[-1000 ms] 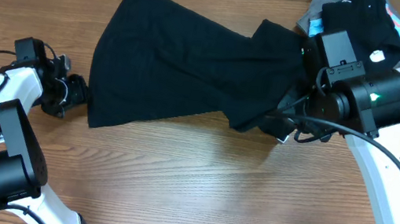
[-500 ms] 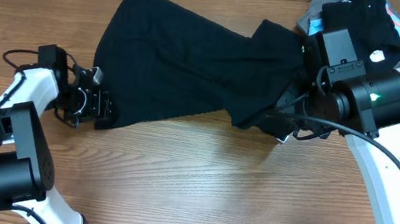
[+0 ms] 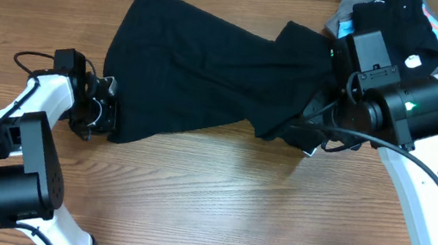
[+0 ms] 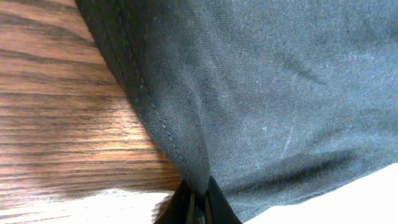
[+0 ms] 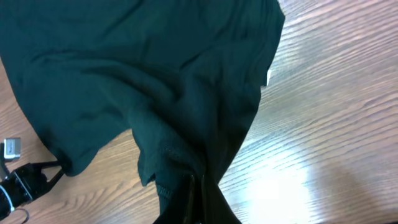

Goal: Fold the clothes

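Note:
The clothes [image 3: 201,68] are one wide black garment spread across the back half of the wooden table, wrinkled and pulled up at its right end. My left gripper [image 3: 108,119] is shut on the garment's lower left corner; the left wrist view shows the stitched hem [image 4: 158,118] pinched between the jaws at my gripper [image 4: 198,202]. My right gripper [image 3: 308,136] is shut on the right edge, with fabric [image 5: 155,93] bunched into the jaws at my gripper [image 5: 198,193] and held well above the table.
A pile of folded garments [image 3: 406,33] with a white tag lies at the back right corner, partly behind the right arm [image 3: 404,107]. Bare wooden table [image 3: 216,200] fills the front. The left arm's cable [image 3: 32,64] loops at the left.
My left gripper moved right onto the garment's lower left corner and closed on it. The right arm and its hold stayed as they were.

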Robot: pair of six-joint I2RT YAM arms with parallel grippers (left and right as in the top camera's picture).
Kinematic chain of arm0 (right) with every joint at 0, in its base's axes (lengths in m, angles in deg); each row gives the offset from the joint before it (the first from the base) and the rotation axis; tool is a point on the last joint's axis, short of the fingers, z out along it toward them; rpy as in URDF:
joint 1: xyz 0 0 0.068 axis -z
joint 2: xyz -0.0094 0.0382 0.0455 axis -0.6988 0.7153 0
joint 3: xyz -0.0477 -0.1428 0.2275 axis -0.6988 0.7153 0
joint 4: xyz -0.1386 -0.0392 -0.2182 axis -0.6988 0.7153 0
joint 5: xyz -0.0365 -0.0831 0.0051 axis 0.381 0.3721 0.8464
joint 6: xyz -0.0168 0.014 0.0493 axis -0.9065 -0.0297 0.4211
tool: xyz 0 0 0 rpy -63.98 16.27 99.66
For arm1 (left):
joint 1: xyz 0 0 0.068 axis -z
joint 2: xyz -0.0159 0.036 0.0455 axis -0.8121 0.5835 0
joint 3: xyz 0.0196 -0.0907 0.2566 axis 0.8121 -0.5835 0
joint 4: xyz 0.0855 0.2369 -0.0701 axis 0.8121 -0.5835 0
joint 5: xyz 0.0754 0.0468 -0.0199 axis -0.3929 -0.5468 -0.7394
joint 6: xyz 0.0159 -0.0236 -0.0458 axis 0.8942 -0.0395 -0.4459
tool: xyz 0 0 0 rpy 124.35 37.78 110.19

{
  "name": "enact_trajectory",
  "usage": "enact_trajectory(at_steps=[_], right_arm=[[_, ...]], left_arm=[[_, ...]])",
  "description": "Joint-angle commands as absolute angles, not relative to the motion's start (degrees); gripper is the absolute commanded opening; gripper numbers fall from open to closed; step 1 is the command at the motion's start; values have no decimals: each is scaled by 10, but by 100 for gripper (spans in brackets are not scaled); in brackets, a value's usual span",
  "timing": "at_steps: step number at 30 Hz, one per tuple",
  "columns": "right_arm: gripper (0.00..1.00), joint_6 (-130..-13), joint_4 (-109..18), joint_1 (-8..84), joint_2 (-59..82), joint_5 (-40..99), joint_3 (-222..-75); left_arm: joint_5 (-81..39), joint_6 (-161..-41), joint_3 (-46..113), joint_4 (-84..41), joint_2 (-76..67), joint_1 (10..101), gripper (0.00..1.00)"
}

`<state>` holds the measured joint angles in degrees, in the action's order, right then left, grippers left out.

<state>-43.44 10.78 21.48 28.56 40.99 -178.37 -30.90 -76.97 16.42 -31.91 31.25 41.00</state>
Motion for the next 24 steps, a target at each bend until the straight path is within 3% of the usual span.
enact_trajectory(at_steps=[1,11,17,24], right_arm=[[4,-437,101,218,267,431,-1787],[4,-453,145,229,212,430,-1787],[4,-470,187,228,210,410,-1787],[4,-531,152,229,172,384,-1798]], left_arm=[[-283,-801,178,-322,288,399,4],[-283,-808,316,-382,52,364,4],[-297,-809,377,-423,-14,335,4],[-309,-809,438,-474,-45,282,4]])
